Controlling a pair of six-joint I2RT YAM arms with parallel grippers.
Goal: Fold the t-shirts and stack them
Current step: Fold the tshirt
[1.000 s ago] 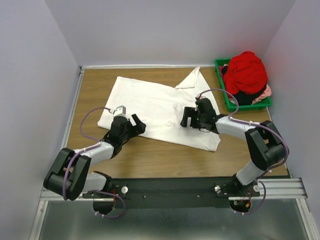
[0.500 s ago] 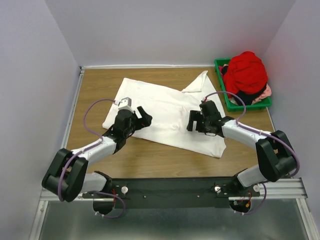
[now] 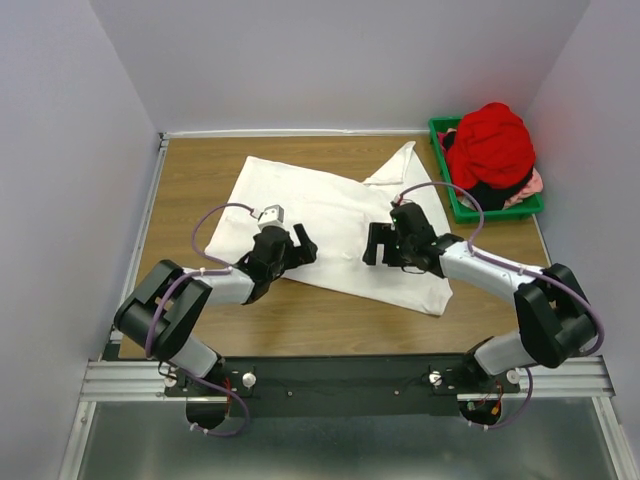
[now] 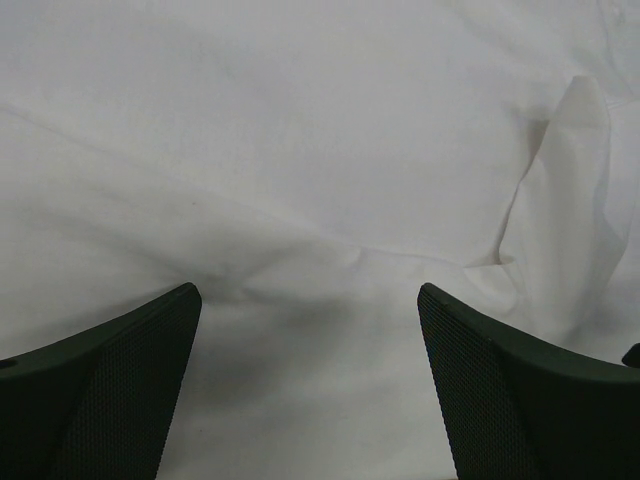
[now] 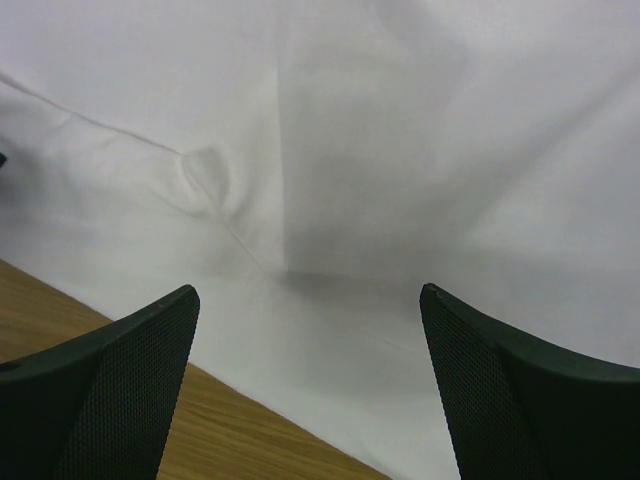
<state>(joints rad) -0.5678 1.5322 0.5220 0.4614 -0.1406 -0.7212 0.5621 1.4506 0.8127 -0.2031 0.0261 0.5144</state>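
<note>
- The white t-shirt (image 3: 330, 215) is spread flat on the table (image 3: 185, 180), turned a little askew, with one sleeve pointing to the far side, near the green bin (image 3: 441, 130)
- The red t-shirt (image 3: 492, 143) is heaped in that bin on top of pink and dark cloth, so only the white one is laid out for folding
- The left gripper (image 3: 298, 250) is held low over the near left part of the white t-shirt with its jaws spread wide, and nothing is pinched between them
- The right gripper (image 3: 378, 245) is held over the near right part, also spread wide and empty. In its wrist view the near edge of the cloth is seen, with bare wood just beyond it
- The step in hand is judged to be the taking of the cloth for a first fold
- Both claws should be lowered until the fingers touch the cloth, and both layers should be caught at the edge, not only the upper one
- In the left wrist view only creased cloth is seen and no edge, so this claw is probably better brought nearer to the edge before it is closed
- The two sides should be lifted together and at equal height, otherwise the fold line is expected to become slanted
- The creases near the middle should be smoothed by a light pull before the cloth is laid over
</note>
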